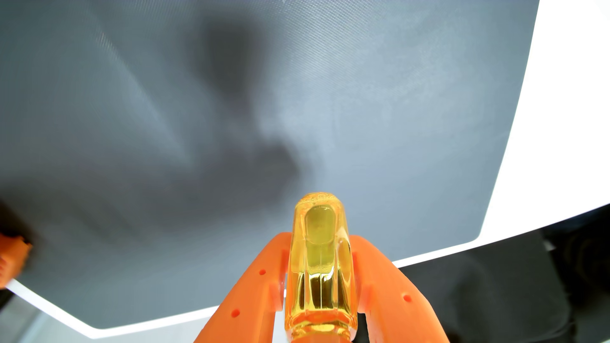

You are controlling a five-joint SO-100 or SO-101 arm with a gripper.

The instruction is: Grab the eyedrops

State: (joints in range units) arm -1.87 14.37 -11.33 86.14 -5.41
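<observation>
While clamped between two orange fingers (379, 270), stands out low and centre in the wrist view: one eyedrops bottle (318, 264), clear amber-yellow, base end pointing away from the camera. Held up off the mat (165, 132), with a soft dark shadow beneath and beyond on the grey weave. Filled with yellow liquid, bright glints along the ribbed sides. No label, brand or writing legible on the bottle from this angle.

Gripper (318, 257) closed on the bottle, one finger pressing each flank, left and right in the view. Small round holes counted on the fingers: two on the left one, one on the right. Neck end of the bottle lost at the bottom edge, so cannot tell about the cap.

Underneath, one grey mat with a fine woven texture and rounded corners, covering most of the view. Around the mat, a white table (561, 132), bare along the right side and in a thin strip along the lower edge. Past the table edge at lower right, a dark area (495, 290), blurred and too dim to make out. At far left edge, one more orange part (10, 260), partly cut off, casting a shadow on the mat. Slight fisheye curve to the table edges.
</observation>
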